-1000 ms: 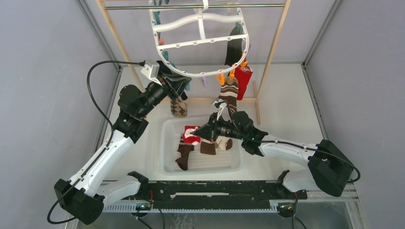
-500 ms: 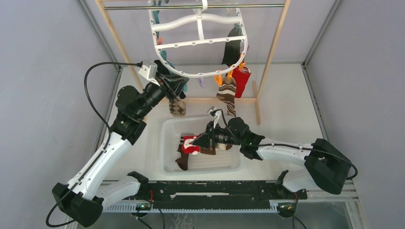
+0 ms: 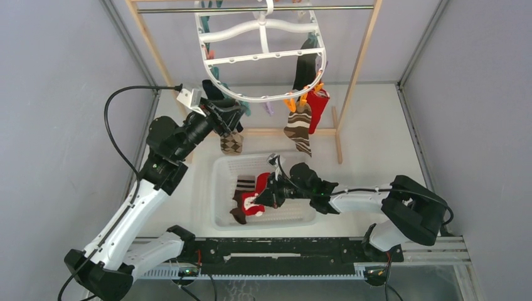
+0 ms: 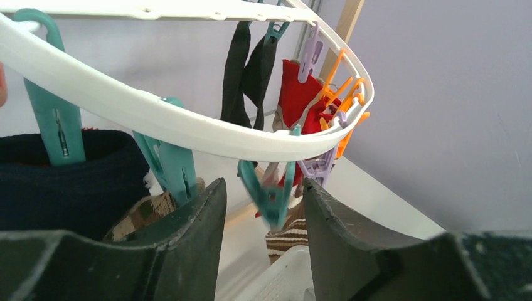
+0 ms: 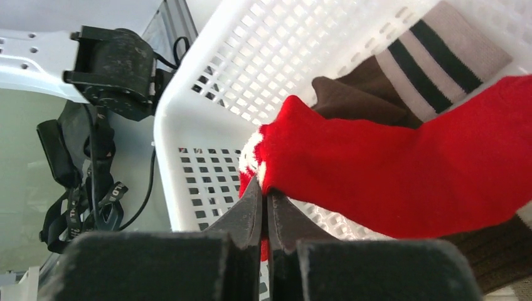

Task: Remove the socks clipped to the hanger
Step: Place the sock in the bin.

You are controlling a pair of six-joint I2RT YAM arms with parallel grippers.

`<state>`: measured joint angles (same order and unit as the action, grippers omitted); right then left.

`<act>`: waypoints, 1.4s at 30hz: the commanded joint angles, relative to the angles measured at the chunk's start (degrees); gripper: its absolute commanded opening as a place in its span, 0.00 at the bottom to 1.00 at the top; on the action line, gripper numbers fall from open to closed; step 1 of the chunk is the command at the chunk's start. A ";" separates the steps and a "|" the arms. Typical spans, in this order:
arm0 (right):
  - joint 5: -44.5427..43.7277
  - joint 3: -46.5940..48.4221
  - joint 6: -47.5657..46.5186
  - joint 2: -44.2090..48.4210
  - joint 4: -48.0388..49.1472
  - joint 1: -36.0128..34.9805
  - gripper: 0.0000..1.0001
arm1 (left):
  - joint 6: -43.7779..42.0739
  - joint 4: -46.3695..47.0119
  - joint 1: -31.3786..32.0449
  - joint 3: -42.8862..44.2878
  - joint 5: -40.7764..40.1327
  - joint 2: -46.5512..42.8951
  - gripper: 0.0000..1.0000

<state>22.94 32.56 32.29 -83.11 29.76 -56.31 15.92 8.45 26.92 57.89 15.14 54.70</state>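
The white oval hanger hangs from the rod. Still clipped to it are a black sock, a red one, a brown striped one and a tan argyle one. My left gripper is up at the hanger's near-left rim, open, with a blurred teal clip between its fingers, untouched. A navy sock and the argyle sock hang just left of it. My right gripper is low in the basket, shut on a red sock.
The white perforated basket stands mid-table under the hanger and holds a brown sock with striped cuff. A wooden rack with a metal rod carries the hanger. Grey walls close in both sides.
My right gripper has dropped down into the basket with the red sock. The left jaws have opened wider at the rim, and the hanger has swung slightly.
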 commanded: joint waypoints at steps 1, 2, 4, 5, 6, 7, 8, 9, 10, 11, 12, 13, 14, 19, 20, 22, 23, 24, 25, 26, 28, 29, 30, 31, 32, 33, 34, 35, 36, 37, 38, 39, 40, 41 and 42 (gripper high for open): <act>-0.78 1.16 -0.70 -1.91 0.13 -0.55 0.10 | -0.87 -0.48 -0.24 1.32 -0.49 -2.22 0.53; -0.65 1.72 -0.71 -2.37 -0.86 -0.55 0.13 | -0.81 -0.60 -0.25 1.13 -0.48 -2.41 0.55; -0.59 2.67 -0.66 -3.27 -2.60 -0.56 0.18 | -0.59 -0.87 -0.21 0.79 -0.39 -2.82 0.58; -0.80 2.95 -0.65 -3.62 -3.17 -0.57 0.20 | -0.50 -0.95 -0.24 0.68 -0.37 -3.04 0.60; -1.01 3.22 -0.58 -3.82 -3.74 -0.65 0.23 | -0.44 -1.08 -0.28 0.43 -0.46 -3.32 0.62; -1.24 3.44 -0.64 -3.96 -4.30 -0.64 0.27 | -0.31 -1.21 -0.30 0.14 -0.57 -3.59 0.63; -1.45 3.66 -0.72 -4.00 -4.87 -0.70 0.31 | -0.22 -1.38 -0.25 -0.06 -0.77 -3.89 0.64; -1.74 3.80 -0.87 -3.91 -5.71 -0.77 0.35 | -0.07 -1.52 -0.21 -0.32 -0.94 -4.21 0.65; -2.13 3.90 -1.05 -3.66 -6.28 -0.85 0.37 | 0.09 -1.73 -0.24 -0.58 -1.09 -4.58 0.66; -2.53 3.92 -1.27 -3.38 -6.76 -0.91 0.39 | 0.26 -1.88 -0.28 -0.92 -1.32 -4.94 0.67; -2.85 3.92 -1.49 -3.19 -7.20 -0.95 0.40 | 0.35 -2.12 -0.25 -1.09 -1.51 -5.28 0.67; -3.01 3.92 -1.71 -2.87 -7.66 -0.91 0.42 | 0.54 -2.49 -0.20 -1.18 -1.64 -5.56 0.68; -3.19 3.92 -1.97 -2.58 -8.14 -0.95 0.44 | 0.66 -2.88 -0.22 -1.27 -1.77 -5.73 0.69; -4.84 3.91 -3.61 0.10 -10.70 -0.90 0.60 | 0.85 -4.95 -0.24 -1.84 -1.92 -7.54 1.00; -5.11 3.92 -3.85 0.64 -11.12 -0.92 0.64 | 0.84 -5.13 -0.23 -2.01 -1.98 -8.03 1.00; -5.42 3.91 -4.22 1.71 -11.42 -0.90 0.75 | 0.86 -5.64 -0.21 -2.35 -2.34 -8.99 1.00; -5.64 3.92 -4.46 2.25 -11.59 -0.92 0.82 | 0.90 -5.90 -0.20 -2.41 -2.50 -9.41 1.00; -5.70 3.92 -4.60 2.82 -11.79 -0.91 0.89 | 0.88 -6.28 -0.24 -2.50 -2.62 -9.84 1.00; -5.78 3.92 -4.70 3.39 -11.99 -0.90 0.98 | 0.93 -6.83 -0.20 -2.56 -2.76 -10.19 1.00; -5.94 3.92 -4.85 3.96 -12.33 -0.95 0.99 | 0.87 -7.34 -0.21 -2.62 -2.89 -10.51 1.00; -6.34 3.92 -5.23 5.06 -13.03 -0.90 1.00 | 0.84 -8.05 -0.22 -2.62 -3.52 -11.09 1.00; -6.67 3.92 -5.33 5.56 -13.51 -0.90 1.00 | 0.85 -9.35 -0.20 -2.61 -4.02 -11.37 1.00; -7.01 3.92 -5.60 6.25 -13.96 -0.90 1.00 | 0.86 -10.10 -0.28 -2.72 -4.43 -11.65 1.00; -7.31 3.92 -5.81 6.89 -14.55 -0.90 1.00 | 0.94 -10.51 -0.21 -2.82 -4.56 -11.90 1.00; -7.80 3.92 -6.07 7.67 -15.24 -0.92 1.00 | 1.14 -10.57 -0.21 -3.19 -4.61 -12.43 1.00; -8.19 3.92 -6.28 8.41 -15.90 -0.91 1.00 | 1.24 -10.37 -0.18 -3.69 -4.62 -12.75 1.00; -8.58 3.92 -6.54 9.31 -16.61 -0.83 1.00 | 1.65 -9.93 -0.20 -4.33 -4.60 -13.65 1.00; -9.13 3.92 -6.81 10.10 -17.33 -0.77 1.00 | 1.98 -9.41 -0.20 -5.08 -4.70 -14.52 1.00; -9.62 3.80 -7.12 11.02 -17.96 -0.71 1.00 | 2.27 -9.13 -0.20 -5.63 -4.79 -15.13 1.00; -10.12 3.56 -7.27 11.87 -18.15 -0.59 1.00 | 2.41 -9.16 -0.20 -6.02 -4.80 -15.56 1.00; -10.54 3.37 -7.45 12.65 -18.38 -0.37 1.00 | 2.44 -9.34 -0.20 -6.21 -4.81 -15.82 1.00; -11.07 3.05 -7.52 13.44 -18.60 -0.19 1.00 | 2.52 -9.61 -0.24 -6.33 -4.79 -15.92 1.00; -11.67 2.64 -7.55 14.14 -18.74 0.13 1.00 | 2.51 -9.94 -0.20 -6.50 -4.77 -16.01 1.00; -11.99 2.30 -7.68 14.99 -18.83 0.56 1.00 | 2.53 -10.33 -0.20 -6.63 -4.81 -16.14 1.00; -12.34 1.88 -7.68 15.83 -18.92 1.11 1.00 | 2.57 -10.58 -0.19 -6.91 -4.87 -16.39 1.00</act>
<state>13.54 34.54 26.39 -71.05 11.11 -56.45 17.56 -2.31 26.92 52.25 10.81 39.27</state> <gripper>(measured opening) 0.993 0.996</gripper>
